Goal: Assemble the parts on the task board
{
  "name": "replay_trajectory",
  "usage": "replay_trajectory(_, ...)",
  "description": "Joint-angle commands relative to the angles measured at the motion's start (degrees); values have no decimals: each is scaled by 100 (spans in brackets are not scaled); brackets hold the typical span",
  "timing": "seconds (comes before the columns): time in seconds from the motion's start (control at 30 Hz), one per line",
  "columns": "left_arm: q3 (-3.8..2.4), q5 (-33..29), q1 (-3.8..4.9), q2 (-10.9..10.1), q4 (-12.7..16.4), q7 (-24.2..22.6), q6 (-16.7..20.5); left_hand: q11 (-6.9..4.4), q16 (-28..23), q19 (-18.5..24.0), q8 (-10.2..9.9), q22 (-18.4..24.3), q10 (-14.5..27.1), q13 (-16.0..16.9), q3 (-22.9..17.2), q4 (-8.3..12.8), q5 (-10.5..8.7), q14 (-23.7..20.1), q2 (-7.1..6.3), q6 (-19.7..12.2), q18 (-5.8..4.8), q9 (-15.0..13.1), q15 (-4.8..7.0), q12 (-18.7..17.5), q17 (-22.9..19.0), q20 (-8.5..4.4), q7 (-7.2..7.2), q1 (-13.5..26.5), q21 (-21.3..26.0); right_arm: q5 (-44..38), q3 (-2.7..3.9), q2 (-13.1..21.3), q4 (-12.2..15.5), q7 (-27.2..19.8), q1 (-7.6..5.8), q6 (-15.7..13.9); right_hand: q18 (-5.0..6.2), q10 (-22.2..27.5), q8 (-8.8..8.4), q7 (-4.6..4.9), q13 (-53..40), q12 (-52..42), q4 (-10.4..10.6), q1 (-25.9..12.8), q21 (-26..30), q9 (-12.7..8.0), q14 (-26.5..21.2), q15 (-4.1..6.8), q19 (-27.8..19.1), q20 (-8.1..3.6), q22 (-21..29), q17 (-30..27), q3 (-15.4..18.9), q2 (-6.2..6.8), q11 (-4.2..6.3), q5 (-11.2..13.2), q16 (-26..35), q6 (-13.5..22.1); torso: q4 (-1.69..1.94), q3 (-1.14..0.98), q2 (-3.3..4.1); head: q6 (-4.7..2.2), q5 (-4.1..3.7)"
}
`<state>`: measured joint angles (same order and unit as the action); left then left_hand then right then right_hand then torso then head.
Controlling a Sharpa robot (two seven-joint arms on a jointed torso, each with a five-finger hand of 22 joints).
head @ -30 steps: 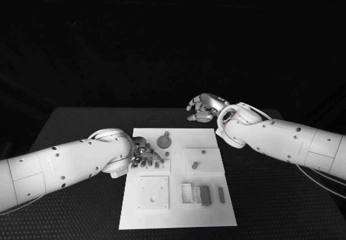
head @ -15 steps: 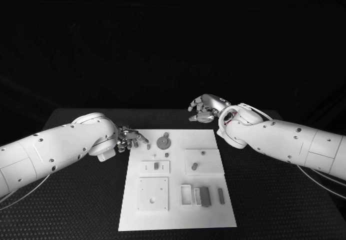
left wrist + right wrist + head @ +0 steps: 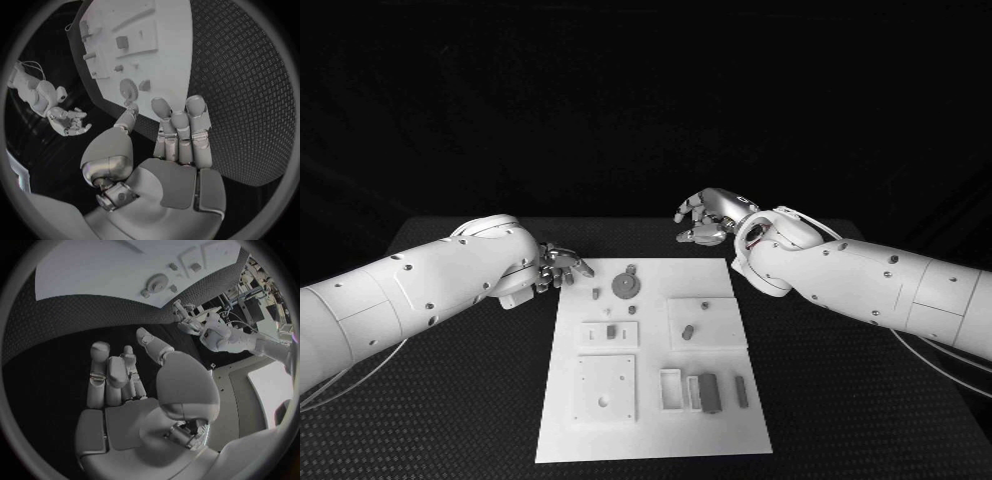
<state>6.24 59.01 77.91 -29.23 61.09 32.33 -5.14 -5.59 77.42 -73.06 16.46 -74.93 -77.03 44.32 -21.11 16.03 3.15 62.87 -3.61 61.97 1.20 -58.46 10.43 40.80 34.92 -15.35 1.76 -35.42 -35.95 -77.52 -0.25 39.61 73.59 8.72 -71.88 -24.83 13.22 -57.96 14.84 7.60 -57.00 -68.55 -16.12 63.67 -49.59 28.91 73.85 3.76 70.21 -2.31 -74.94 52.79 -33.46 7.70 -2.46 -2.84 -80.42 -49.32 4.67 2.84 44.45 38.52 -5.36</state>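
I see left hand (image 3: 560,268) empty, fingers loosely apart, just off task board (image 3: 574,435) upper-left edge; right hand (image 3: 711,215) empty, fingers apart, beyond top edge.

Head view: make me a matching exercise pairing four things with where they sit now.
Things:
1. left robot hand
2. right robot hand
3. round disc part
4. long bar part

Places:
A. beyond the task board's far right corner
B. near end of the board, right side
C. just off the board's far left corner
D. far end of the board, near its middle

Pairs: 1-C, 2-A, 3-D, 4-B
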Motion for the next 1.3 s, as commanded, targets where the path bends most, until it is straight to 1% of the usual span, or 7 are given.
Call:
replay_trajectory(0.03,-4,281,10,88,-108,-9,-283,99,-18,45,-19,-31,438,-5,-23,-22,-37,-28,-41,404,253,7,-11,-15,-10,3,-44,27,30,-5,2,-13,-1,-15,4,34,178,26,1,139,8,-29,4,-26,36,-8,-33,3,3,-42,-99,-10,34,-9,-3,-21,19,104,-8,-8,3,-4,4)
replay_trajectory(0.3,8,344,3,294,-278,-39,-515,110,-19,62,-54,-35,466,-6,-31,-23,-36,-51,-59,392,249,20,-22,-19,-19,5,-33,45,45,-4,2,-34,-8,-15,4,37,178,26,0,139,9,-30,5,-28,37,-9,-33,2,4,-42,-98,-10,34,-9,-3,-21,20,105,8,-3,-3,15,-12)
replay_trajectory(0.4,32,344,-9,358,-303,-72,-554,113,-18,66,-62,-38,473,-6,-40,-16,-36,-57,-54,389,248,23,-25,-18,-21,5,-30,34,49,-1,2,-53,-11,-24,5,33,178,26,-1,139,10,-30,6,-29,38,-9,-33,2,4,-42,-98,-10,33,-10,-3,-21,20,106,5,-3,-2,19,-12)
replay_trajectory(0.63,34,330,-54,444,-350,-122,-511,133,-17,82,-123,-43,509,-4,-50,-17,-36,-81,-54,332,241,45,-41,-18,-30,12,-3,47,63,0,2,-77,-24,-23,11,34,178,26,-2,140,11,-30,9,-35,38,-10,-32,2,6,-42,-98,-10,34,-11,-4,-21,20,106,-7,-7,1,13,-26)
replay_trajectory(0.87,34,324,-55,495,-388,-140,-508,138,-13,85,-135,-47,516,-1,-60,-19,-36,-87,-34,331,240,49,-46,-13,-33,13,1,45,66,0,2,-93,-28,-19,11,41,178,26,-3,140,11,-31,10,-38,39,-11,-32,2,6,-42,-98,-9,35,-11,-4,-21,21,108,10,-11,-8,19,-32)
replay_trajectory(0.97,38,324,-58,518,-410,-141,-532,138,-13,85,-135,-47,517,-1,-61,-19,-36,-87,-33,331,240,49,-46,-13,-33,13,1,45,66,2,2,-100,-32,-19,11,45,178,26,-3,140,11,-31,10,-38,39,-11,-32,2,6,-42,-98,-9,35,-11,-4,-21,21,108,13,-9,-8,20,-31)
replay_trajectory(1.3,72,323,-132,619,-552,-169,-633,143,1,86,-156,-60,530,7,-88,16,-36,-97,13,338,238,52,-52,2,-38,17,7,-15,67,4,2,-122,-41,-21,12,50,178,26,-4,141,12,-31,12,-42,40,-12,-32,1,7,-42,-98,-9,35,-13,-4,-21,21,108,1,-7,-2,25,-19)
